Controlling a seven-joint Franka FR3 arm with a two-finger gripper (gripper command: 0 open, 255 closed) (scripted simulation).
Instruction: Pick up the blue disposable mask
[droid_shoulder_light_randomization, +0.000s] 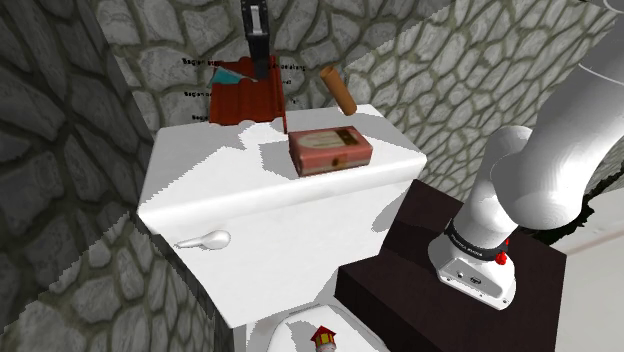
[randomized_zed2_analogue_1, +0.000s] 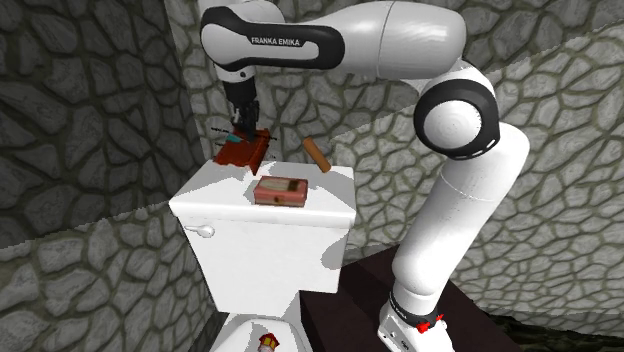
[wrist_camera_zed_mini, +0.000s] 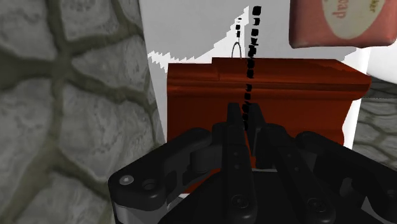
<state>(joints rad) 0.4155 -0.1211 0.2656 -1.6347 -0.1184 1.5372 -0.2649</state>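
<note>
Tank lid (droid_shoulder_light_randomization: 200, 190): bears box, packet, roll.
Box (droid_shoulder_light_randomization: 245, 102): at the lid's rear, by the wall.
Mask (droid_shoulder_light_randomization: 231, 73): at the box's far edge, beside the gripper (droid_shoulder_light_randomization: 261, 70).
Packet (droid_shoulder_light_randomization: 330, 150): before the box.
Roll (droid_shoulder_light_randomization: 338, 90): behind the packet, shoulder view's right of the box.

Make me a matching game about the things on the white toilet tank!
1 blue mask
2 pink box
3 brown stick
4 flush handle

A middle of the lid
B on the tank's front
C right beside the gripper
D tilted, at the lid's back edge

Pairs: 1-C, 2-A, 3-D, 4-B
</note>
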